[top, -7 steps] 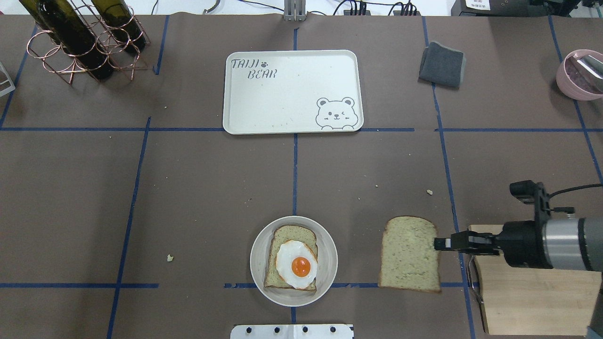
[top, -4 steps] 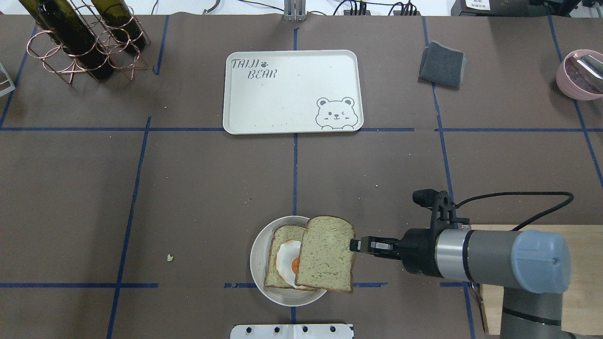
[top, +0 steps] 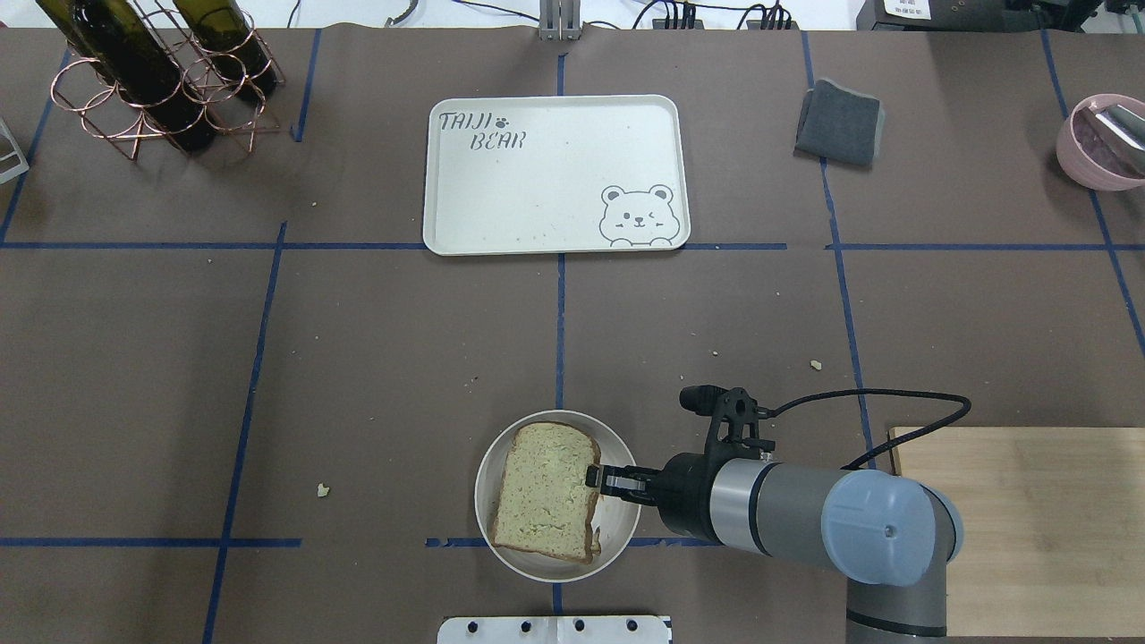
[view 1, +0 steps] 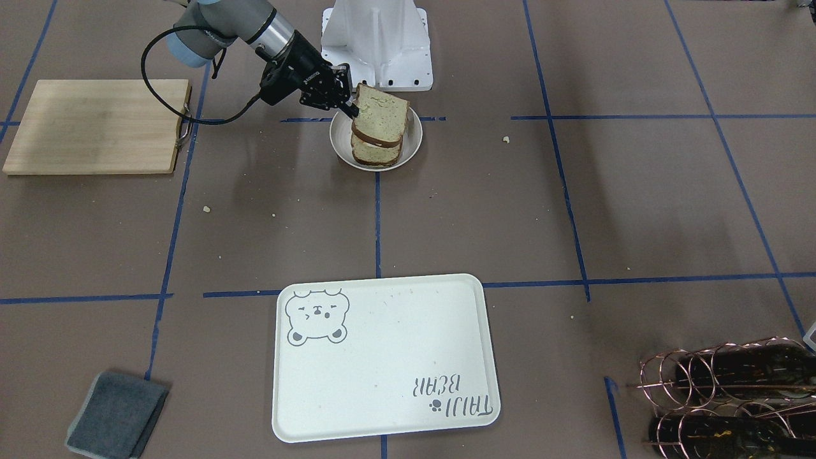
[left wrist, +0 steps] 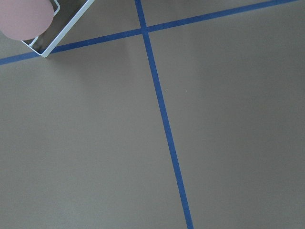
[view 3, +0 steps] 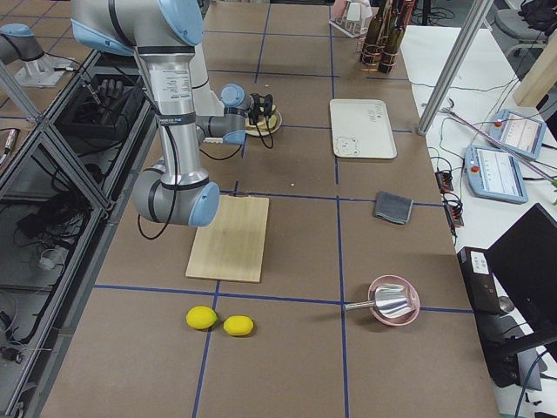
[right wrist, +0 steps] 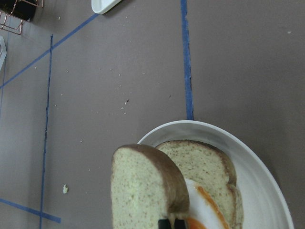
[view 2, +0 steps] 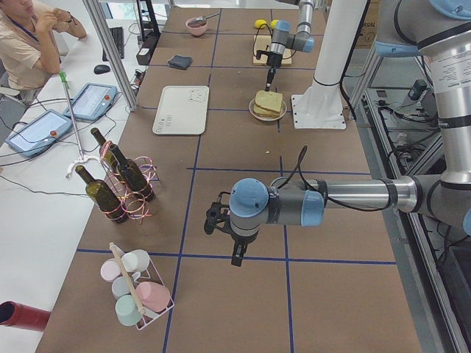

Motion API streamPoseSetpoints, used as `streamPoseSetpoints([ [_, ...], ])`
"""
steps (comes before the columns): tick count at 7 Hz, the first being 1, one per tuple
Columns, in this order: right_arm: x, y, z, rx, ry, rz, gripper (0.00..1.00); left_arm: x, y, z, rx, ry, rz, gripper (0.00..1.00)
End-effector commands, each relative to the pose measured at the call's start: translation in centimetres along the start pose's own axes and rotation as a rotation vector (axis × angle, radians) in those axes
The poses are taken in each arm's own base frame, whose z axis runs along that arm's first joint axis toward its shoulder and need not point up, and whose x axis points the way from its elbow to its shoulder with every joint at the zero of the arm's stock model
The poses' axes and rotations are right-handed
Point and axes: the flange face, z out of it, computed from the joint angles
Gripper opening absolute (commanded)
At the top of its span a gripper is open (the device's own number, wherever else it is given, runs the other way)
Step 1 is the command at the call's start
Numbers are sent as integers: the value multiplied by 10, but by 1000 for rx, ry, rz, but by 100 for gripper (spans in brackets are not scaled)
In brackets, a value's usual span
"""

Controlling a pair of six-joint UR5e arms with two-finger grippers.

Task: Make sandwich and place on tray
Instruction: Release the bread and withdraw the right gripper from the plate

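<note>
Brown-papered surface (top: 358, 358) is bearing the plate (top: 490, 465), where the top bread slice (top: 546, 487) is hanging tilted over egg (right wrist: 202, 210) and lower slice (right wrist: 205, 164), the right gripper (top: 592, 477) pinching its edge. An off-centre release could be sending it sliding off. The tray (top: 555, 179) is lying well apart.

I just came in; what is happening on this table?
The right gripper is shut on the edge of a tan bread slice with dark crust, holding it over a second slice with a white fried egg on the small round cream plate. The large cream rectangular tray has no sandwich yet. The left gripper hangs apart.
</note>
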Motion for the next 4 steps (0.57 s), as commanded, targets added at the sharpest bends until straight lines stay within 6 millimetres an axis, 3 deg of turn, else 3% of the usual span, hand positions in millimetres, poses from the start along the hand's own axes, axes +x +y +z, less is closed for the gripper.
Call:
streamPoseSetpoints([
  [1,4,0,7,2,32,-7,0,0,0,0,0,0,-1,100],
  [2,6,0,8,1,40,-13,0,0,0,0,0,0,-1,100],
  [3,6,-3,8,15,58,-17,99,0,0,0,1,0,1,100],
  [4,3,-6,7,33,76,-19,100,0,0,0,2,0,2,100],
])
